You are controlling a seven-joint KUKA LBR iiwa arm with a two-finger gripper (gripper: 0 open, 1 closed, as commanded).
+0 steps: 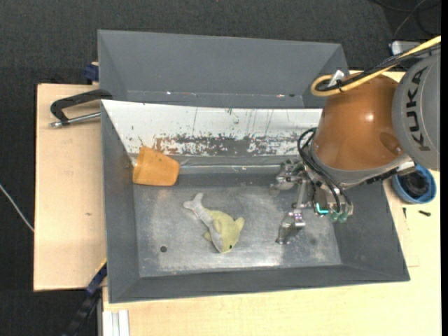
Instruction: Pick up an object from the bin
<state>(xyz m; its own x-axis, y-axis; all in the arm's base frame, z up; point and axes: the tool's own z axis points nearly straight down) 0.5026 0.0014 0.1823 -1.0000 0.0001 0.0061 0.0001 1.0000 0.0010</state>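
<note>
Well, my gripper point(292, 219) hangs low over the right side of the bin point(117, 215), close to its right wall, with bare grey floor beneath it; whether it stands open or closed I cannot tell from this angle, and I see nothing caught in it. Behind it bulges my orange cover point(357, 128), with cables looping about the wrist.

The nearest thing to me is a small soft toy point(218, 228) (some sort of fish or dolphin, as far as I can make out), lying flat near the middle of the bin's floor, to the left of my gripper and apart from it. Its tail end is pale grey and points toward the back-left corner; its rounder end is yellow-green and points toward the front edge.

Farther off, an orange cup point(156, 167) lies tipped on its side against the back wall, near the back-left corner.
</note>
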